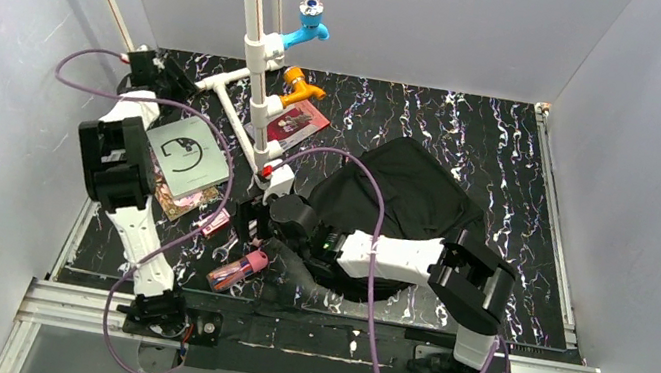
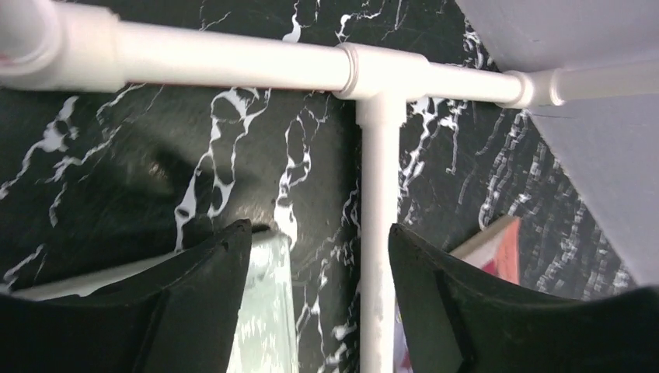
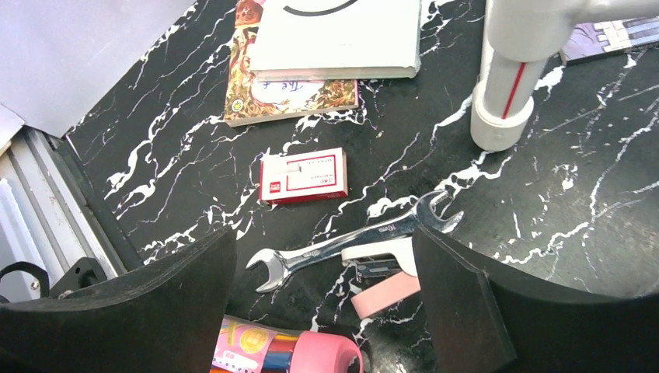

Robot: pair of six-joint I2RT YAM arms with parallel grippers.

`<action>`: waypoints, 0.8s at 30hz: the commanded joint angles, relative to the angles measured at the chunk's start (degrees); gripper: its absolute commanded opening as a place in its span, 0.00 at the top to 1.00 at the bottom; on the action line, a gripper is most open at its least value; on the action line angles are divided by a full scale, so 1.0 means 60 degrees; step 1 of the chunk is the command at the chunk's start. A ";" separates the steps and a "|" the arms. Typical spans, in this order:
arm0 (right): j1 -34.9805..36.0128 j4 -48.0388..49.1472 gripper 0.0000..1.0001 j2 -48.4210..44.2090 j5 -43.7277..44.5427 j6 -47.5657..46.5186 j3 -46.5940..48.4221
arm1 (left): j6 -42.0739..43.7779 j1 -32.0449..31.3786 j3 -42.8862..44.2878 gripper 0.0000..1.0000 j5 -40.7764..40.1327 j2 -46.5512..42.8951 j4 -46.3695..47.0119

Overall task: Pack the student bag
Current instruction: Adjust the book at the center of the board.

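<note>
The right hand (image 3: 322, 311) hangs with fingers apart over one wrench (image 3: 353, 241), one red box (image 3: 303, 176) and a pink case (image 3: 291, 353). The left hand (image 2: 319, 303), apart, faces white pipework (image 2: 381, 179). The student bag (image 1: 400, 203) lies on the tabletop (image 1: 514, 156), right of centre.

Two white arms with chunky black joints, a purple cable looping off each, left gripper (image 2: 319, 295) fingers matte black wedges.

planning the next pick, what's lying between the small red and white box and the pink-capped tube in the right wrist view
A silver wrench lies on the table between the red and white box and the pink-capped tube, seen in the right wrist view.
</note>
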 commanded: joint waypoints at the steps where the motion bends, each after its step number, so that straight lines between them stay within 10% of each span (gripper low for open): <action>1: 0.0000 0.0443 0.10 -0.0486 0.0469 0.0139 -0.0395 | 0.0061 -0.0239 0.1030 0.33 -0.1572 0.0755 -0.0089; 8: 0.0000 0.0780 0.09 -0.0252 0.0433 0.0529 -0.0463 | 0.0093 -0.0220 0.3103 0.37 -0.1139 0.2095 -0.2797; 24: -0.0169 0.1714 0.12 0.1004 -0.0078 0.3649 0.0060 | -0.0296 -0.0209 -0.1205 0.44 0.1155 -0.1254 -0.3062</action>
